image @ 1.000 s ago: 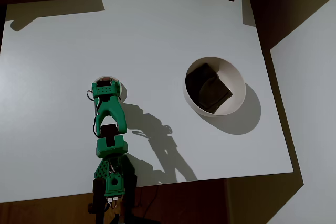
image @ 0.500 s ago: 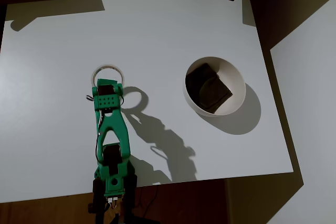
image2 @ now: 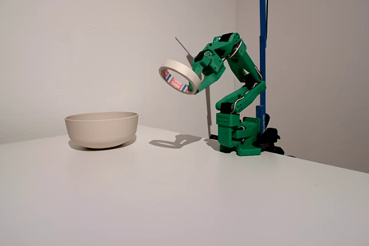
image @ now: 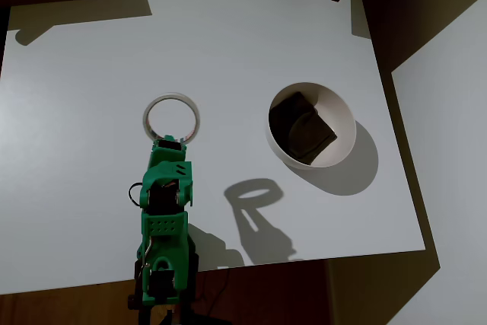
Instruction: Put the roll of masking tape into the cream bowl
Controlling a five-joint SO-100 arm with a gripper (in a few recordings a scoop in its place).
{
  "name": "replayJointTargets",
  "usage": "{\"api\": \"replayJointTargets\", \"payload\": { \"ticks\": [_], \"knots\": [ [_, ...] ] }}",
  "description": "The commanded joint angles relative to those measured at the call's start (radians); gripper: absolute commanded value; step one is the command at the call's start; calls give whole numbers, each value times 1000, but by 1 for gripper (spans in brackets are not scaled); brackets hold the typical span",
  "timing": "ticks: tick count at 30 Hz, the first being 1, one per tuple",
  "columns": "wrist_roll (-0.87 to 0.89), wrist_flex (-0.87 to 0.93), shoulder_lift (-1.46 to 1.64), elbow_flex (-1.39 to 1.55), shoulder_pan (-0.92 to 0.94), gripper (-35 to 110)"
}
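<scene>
Green gripper clamped on roll of masking tape, lifted clear of table; carry step. You swing toward cream bowl, well apart, then release above it.

Roll of masking tape aloft, left of cream bowl on table.

The green arm stands on its base at the desk edge, folded in a zigzag: the lower link leans back, the upper one reaches up and forward. Its gripper is raised high above the desk and tilted, fingers clamped on the rim of the tape, which is held aloft.
</scene>
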Motion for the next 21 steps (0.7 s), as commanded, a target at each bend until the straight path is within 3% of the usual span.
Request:
{"api": "replayJointTargets", "payload": {
  "ticks": [1, 10, 21],
  "knots": [
    [-9, -9, 5, -124, 179, -8],
    [-25, -69, -342, -491, 555, -8],
    [-5, -75, -825, -956, 759, -8]
  ]
}}
